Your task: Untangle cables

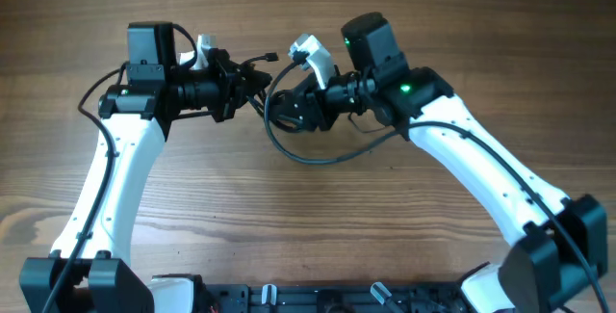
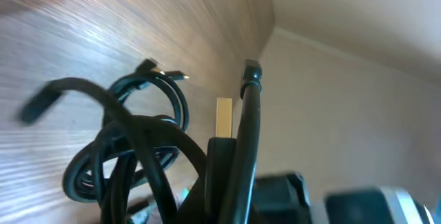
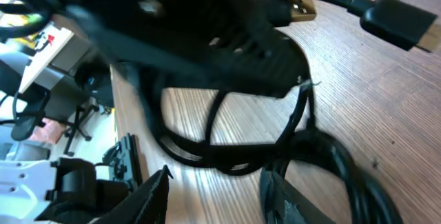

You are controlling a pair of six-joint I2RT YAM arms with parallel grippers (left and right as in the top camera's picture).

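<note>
The cables are thin black cords bunched between my two grippers at the table's far middle, with one loop trailing toward me. My left gripper reaches in from the left. In the left wrist view it looks shut on one cord that rises to a plug end, beside the knotted bundle. My right gripper comes from the right. In the right wrist view its fingers are open over the wood, with cable loops just beyond and against its right finger. Plug ends lie farther off.
The wooden table spreads all round the arms. The left gripper's black body fills the top of the right wrist view, very close. Thicker black wires run along both white arms. A black frame lies at the table's near edge.
</note>
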